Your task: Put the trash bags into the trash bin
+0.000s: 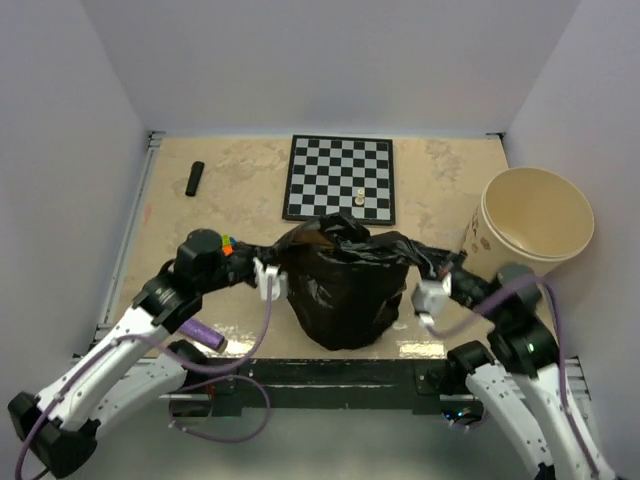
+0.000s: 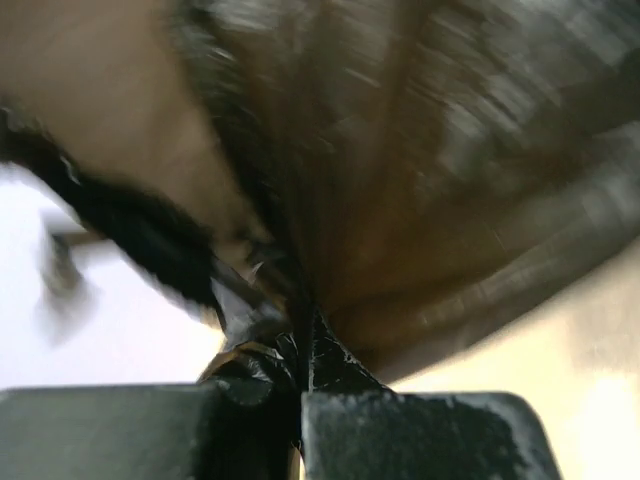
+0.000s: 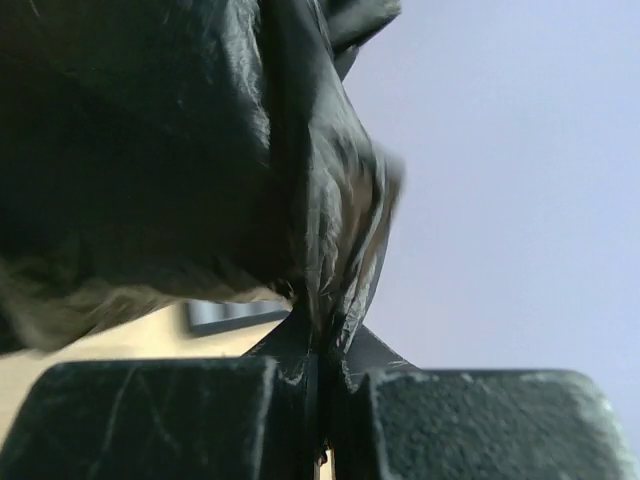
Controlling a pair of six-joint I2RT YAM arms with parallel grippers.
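From overhead, the left arm (image 1: 110, 350) and right arm (image 1: 520, 370) rise from the bottom edge and reach inward to one opened trash bag (image 1: 345, 285). The bag is a crumpled black mound near the front middle of the worktop (image 1: 230, 180). The left end effector (image 1: 272, 280) has the bag's left rim and the right end effector (image 1: 425, 292) its right rim, so the mouth is stretched left to right between them. Whether the bag's bottom rests on the worktop cannot be told. The trash bin (image 1: 530, 225) stands at the far right, mouth up, just beyond the right arm and well apart from the left. The carry would likely go rightward and a little away, with the right arm leading. A short black roll (image 1: 194, 179) lies far left, beyond the left arm and beside the chessboard (image 1: 338, 178).

From the left wrist, the two dark fingers (image 2: 120, 435) fill the bottom edge, closed with a twist of film pinched between them. The bag fans away above, blurred.

From the right wrist, the fingers (image 3: 150, 420) are likewise clamped on a gathered fold. The bulk of the bag hangs up and to the left, and the bin is not visible.
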